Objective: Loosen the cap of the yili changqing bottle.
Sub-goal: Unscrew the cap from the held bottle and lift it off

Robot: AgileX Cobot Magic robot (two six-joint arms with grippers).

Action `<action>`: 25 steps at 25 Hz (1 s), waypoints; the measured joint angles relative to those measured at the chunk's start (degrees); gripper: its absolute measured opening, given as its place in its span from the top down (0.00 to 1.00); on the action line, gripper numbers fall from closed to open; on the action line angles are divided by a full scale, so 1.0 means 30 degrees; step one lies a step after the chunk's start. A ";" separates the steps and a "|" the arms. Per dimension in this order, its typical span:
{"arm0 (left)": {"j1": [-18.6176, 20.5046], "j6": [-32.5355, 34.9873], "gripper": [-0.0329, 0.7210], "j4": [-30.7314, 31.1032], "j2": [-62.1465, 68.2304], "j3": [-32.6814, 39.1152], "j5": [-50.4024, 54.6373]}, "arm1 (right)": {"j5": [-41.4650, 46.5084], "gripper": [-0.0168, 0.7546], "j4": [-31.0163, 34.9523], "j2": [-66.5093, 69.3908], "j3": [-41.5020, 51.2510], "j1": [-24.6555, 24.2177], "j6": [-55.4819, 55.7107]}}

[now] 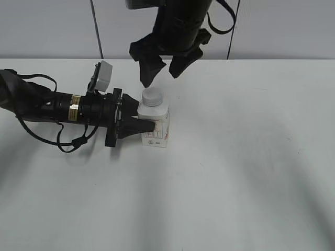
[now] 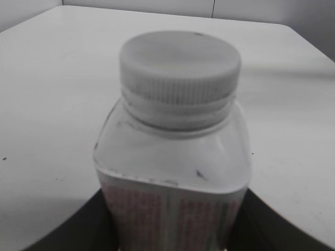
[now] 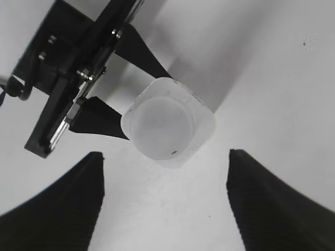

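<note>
The yili changqing bottle [image 1: 155, 127] stands upright on the white table, a small white squarish bottle with a red-printed label. Its white ribbed cap [image 1: 153, 97] sits on the neck. My left gripper [image 1: 141, 127] lies along the table and is shut on the bottle's body; in the left wrist view the bottle [image 2: 172, 172] and cap [image 2: 179, 65] fill the frame between the black fingers. My right gripper [image 1: 161, 71] hangs open and empty just above the cap. From the right wrist view [image 3: 165, 172] I look straight down on the cap [image 3: 161, 123], which lies ahead of the open fingers.
The white table [image 1: 235, 172] spreads round the bottle. A grey wall with dark seams stands at the back. The left arm and its cables [image 1: 47, 104] lie across the table's left side.
</note>
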 joint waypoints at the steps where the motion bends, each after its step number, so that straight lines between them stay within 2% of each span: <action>1: 0.0000 0.0000 0.50 0.0000 0.0000 0.0000 0.0000 | 0.0000 0.23 0.0128 0.0095 -0.0001 0.0000 0.0301; 7: 0.0000 0.0000 0.50 0.0006 0.0000 0.0000 -0.0016 | 0.0000 0.22 0.0513 0.1260 -0.0403 0.0181 0.1908; 21: 0.0000 -0.0061 0.50 0.0044 0.0000 0.0000 -0.0016 | 0.0040 0.22 0.0380 0.2710 -0.1340 0.0187 0.2069; 25: 0.0000 -0.0061 0.50 0.0044 0.0000 0.0000 -0.0016 | 0.0040 0.29 0.0380 0.2752 -0.1360 0.0187 0.2069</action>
